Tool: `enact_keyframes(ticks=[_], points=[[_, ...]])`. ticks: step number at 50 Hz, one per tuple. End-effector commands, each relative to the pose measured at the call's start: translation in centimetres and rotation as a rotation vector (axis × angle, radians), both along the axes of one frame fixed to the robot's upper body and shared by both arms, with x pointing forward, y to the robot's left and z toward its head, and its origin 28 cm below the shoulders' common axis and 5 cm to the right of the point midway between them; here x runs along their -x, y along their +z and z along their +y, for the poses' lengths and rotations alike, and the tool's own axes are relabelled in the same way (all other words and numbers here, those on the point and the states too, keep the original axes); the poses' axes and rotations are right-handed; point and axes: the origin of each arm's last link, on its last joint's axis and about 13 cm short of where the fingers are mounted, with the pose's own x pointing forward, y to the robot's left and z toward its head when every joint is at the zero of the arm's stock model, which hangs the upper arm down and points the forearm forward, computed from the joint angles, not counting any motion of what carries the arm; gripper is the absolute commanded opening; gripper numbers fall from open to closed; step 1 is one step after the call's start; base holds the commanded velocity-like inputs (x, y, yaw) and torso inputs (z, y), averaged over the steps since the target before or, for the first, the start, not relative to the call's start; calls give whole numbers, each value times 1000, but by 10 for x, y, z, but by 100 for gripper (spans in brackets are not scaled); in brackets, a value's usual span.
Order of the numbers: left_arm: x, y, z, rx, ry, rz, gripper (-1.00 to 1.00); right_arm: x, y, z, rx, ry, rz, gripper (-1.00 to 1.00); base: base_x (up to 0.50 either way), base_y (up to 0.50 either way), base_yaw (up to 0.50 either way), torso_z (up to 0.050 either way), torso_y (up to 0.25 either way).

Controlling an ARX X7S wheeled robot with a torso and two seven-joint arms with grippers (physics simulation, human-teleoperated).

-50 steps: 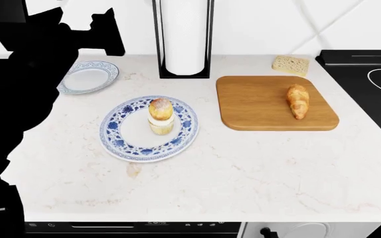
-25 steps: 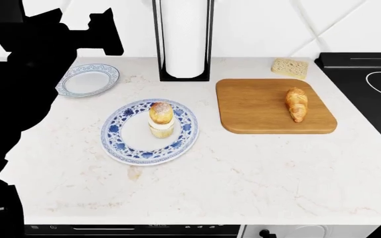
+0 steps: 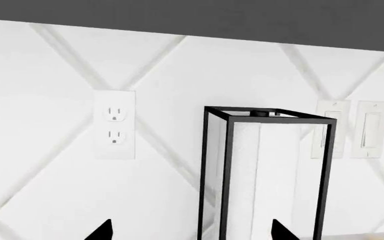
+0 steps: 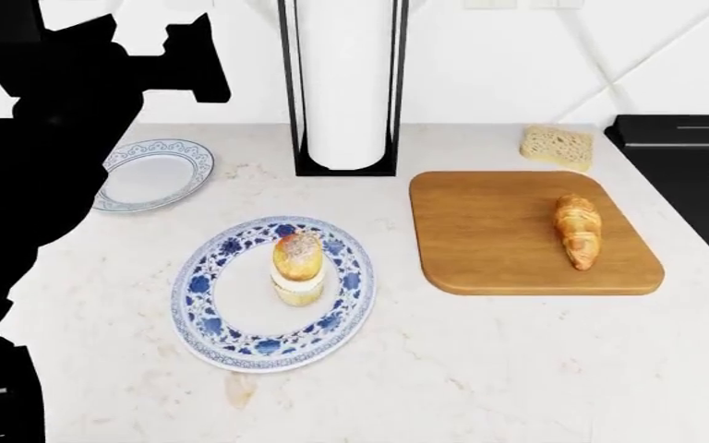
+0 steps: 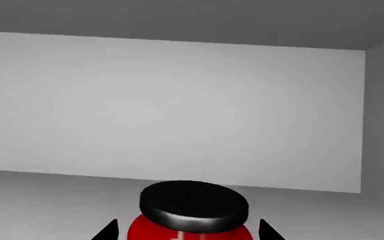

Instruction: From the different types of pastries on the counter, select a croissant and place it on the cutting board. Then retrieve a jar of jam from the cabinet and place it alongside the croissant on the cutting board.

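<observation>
The golden croissant (image 4: 578,230) lies on the right part of the wooden cutting board (image 4: 490,231) on the marble counter (image 4: 478,369). The red jar of jam (image 5: 190,227) with its black lid stands on a grey cabinet shelf. My right gripper (image 5: 188,232) is open, one dark fingertip on each side of the jar with a thin gap to it. My left gripper (image 3: 190,235) is open and empty, held up facing the backsplash. The yellow cupcake (image 4: 296,268) sits on a blue-and-white plate (image 4: 207,314); the bread slice (image 4: 557,146) lies behind the board.
A black-framed paper towel holder (image 4: 344,83) stands at the back of the counter, close ahead of the left gripper. A smaller plate (image 4: 151,173) lies at back left, a black stove (image 4: 687,157) at right. My left arm (image 4: 59,138) blocks the left side.
The head view has shifted, so the counter things sit lower and larger in the picture. Croissant, cupcake and bread keep their places on the counter.
</observation>
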Motion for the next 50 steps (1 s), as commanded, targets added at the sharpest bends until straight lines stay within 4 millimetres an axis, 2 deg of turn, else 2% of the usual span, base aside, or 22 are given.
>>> enact_keyframes(ticks=[1, 4, 5, 12, 21, 39, 44, 50], points=[[2, 2, -1, -2, -6, -7, 100, -3, -4, -9, 14, -57, 12, 100, 0, 0, 0, 0, 0], [2, 2, -1, -2, -8, -9, 100, -3, -4, -8, 13, -46, 20, 100, 0, 0, 0, 0, 0], [2, 2, -1, -1, -8, -9, 100, -4, -6, -8, 16, -41, 27, -100, 0, 0, 0, 0, 0], [2, 3, -1, 4, -9, -10, 100, -6, -11, -8, 33, -50, 57, -100, 0, 0, 0, 0, 0], [3, 5, -1, 7, -11, -14, 100, -2, -5, -11, 45, -68, 47, -100, 0, 0, 0, 0, 0], [3, 4, 0, 3, -6, -4, 100, 55, 60, -1, 68, -81, -175, -100, 0, 0, 0, 0, 0], [7, 7, -1, 1, -9, -13, 100, 69, 68, 2, 72, -79, -200, -100, 0, 0, -1, 0, 0], [9, 9, -2, -4, -13, -15, 100, 83, 68, 4, 101, -67, -187, -100, 0, 0, 0, 0, 0]])
